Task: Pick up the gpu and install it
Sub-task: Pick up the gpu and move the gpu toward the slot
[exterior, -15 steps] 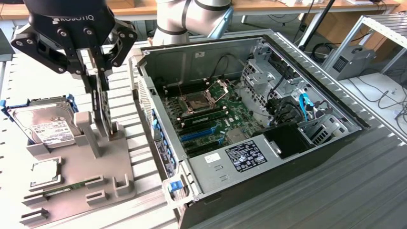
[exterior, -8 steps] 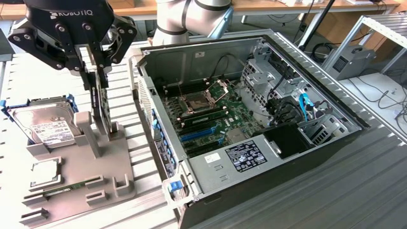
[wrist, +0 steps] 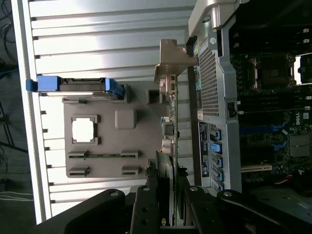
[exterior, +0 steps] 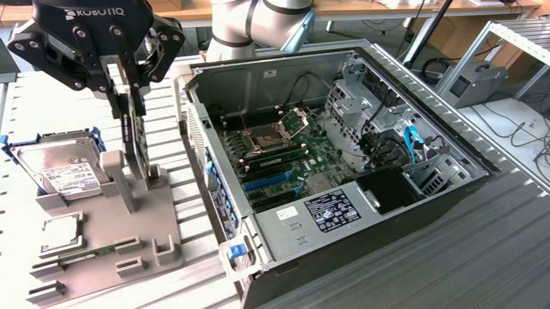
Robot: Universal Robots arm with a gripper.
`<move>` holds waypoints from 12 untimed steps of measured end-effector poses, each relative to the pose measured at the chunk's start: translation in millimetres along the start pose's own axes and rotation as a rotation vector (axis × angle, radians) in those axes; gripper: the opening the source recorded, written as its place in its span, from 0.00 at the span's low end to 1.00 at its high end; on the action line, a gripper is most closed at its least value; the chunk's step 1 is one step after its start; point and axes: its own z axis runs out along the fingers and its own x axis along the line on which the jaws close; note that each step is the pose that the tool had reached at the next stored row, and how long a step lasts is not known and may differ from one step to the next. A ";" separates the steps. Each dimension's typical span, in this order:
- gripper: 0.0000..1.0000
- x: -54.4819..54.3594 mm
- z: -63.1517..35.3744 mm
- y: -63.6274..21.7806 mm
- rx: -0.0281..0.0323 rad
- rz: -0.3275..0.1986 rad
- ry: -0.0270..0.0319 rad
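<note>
Jaws clamped on the upper edge of the gpu point(exterior: 136, 145), which hangs upright and edge-on directly below the gripper point(exterior: 127, 96). Card's lower end sits between the uprights of the grey holder point(exterior: 103, 225). Hard drive point(exterior: 60, 168) lies beside the jaws; open computer case point(exterior: 257, 77) stands on the opposite side.

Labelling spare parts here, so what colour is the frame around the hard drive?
Blue. The frame shows best in the wrist view.
</note>
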 end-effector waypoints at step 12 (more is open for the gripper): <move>0.26 -0.2 -7.1 0.2 0.0000 0.000 0.0000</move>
